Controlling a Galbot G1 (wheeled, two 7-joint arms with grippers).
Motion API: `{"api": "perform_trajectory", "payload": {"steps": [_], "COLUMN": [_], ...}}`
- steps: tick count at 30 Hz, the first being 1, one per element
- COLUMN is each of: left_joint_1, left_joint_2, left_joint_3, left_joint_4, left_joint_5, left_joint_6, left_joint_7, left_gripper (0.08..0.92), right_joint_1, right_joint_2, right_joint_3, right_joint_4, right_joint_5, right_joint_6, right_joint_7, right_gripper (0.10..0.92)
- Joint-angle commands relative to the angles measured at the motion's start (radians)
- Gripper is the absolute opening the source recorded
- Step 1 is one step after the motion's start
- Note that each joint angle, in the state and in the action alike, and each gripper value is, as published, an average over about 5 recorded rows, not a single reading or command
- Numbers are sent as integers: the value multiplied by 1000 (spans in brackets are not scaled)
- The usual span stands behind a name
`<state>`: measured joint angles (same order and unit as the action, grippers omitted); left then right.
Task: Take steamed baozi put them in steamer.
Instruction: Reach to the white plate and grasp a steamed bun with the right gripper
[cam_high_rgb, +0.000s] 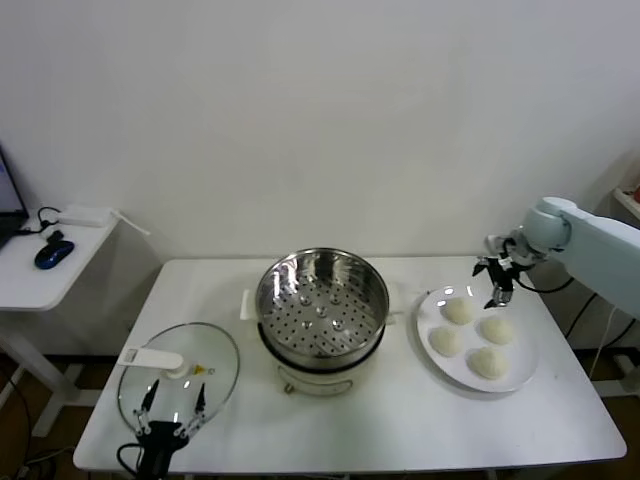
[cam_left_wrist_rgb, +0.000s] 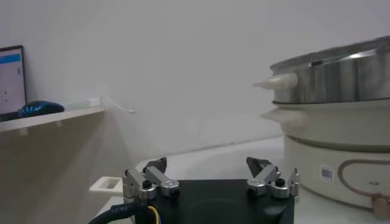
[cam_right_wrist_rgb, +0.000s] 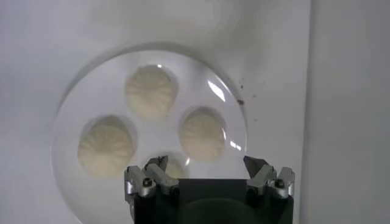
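Several off-white baozi (cam_high_rgb: 458, 311) lie on a white plate (cam_high_rgb: 430, 303) at the table's right; they also show in the right wrist view (cam_right_wrist_rgb: 151, 91). The steel steamer (cam_high_rgb: 322, 300) with its perforated tray stands empty at mid-table; its wall shows in the left wrist view (cam_left_wrist_rgb: 341, 79). My right gripper (cam_high_rgb: 493, 283) hangs open just above the plate's far edge, near the far baozi; it also shows in the right wrist view (cam_right_wrist_rgb: 206, 163). My left gripper (cam_high_rgb: 172, 405) is open and empty at the front left, over the glass lid; it also shows in the left wrist view (cam_left_wrist_rgb: 208, 164).
A round glass lid (cam_high_rgb: 178, 373) with a white handle lies at the table's front left. A side table (cam_high_rgb: 50, 270) with a blue mouse (cam_high_rgb: 53, 254) stands further left. A white wall is behind.
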<state>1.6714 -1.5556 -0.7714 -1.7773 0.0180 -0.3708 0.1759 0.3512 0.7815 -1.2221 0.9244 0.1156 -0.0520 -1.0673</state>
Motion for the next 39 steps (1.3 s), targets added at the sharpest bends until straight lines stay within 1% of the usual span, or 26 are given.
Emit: {"api": "perform_trajectory", "payload": {"steps": [1, 10, 22, 28, 34, 39], "left_joint_1": [1, 7, 7, 7, 8, 8], "left_joint_2": [-3, -6, -8, -9, -9, -8], "left_joint_3": [-1, -6, -5, -4, -6, -6], "left_joint_4": [14, 21, 37, 42, 41, 39], "left_joint_5": [14, 30, 54, 61, 64, 70], "left_joint_6": [-7, -14, -29, -33, -35, -36], "left_joint_7": [0, 0, -4, -6, -7, -8], "left_gripper": [823, 823, 823, 823, 823, 823], "right_joint_1": [-91, -203, -219, -217, -217, -213], "right_joint_2": [138, 197, 250, 264, 268, 265], "right_joint_3": [34, 177, 225, 229, 228, 225], "right_joint_4": [-229, -361, -440, -449, -447, -443], "right_joint_5": [-43, -118, -148, -149, -144, -144], "right_joint_6": [79, 136, 162, 164, 160, 160], "right_joint_7": [-33, -8, 25, 27, 18, 8], "right_gripper": [823, 823, 823, 818, 742, 706]}}
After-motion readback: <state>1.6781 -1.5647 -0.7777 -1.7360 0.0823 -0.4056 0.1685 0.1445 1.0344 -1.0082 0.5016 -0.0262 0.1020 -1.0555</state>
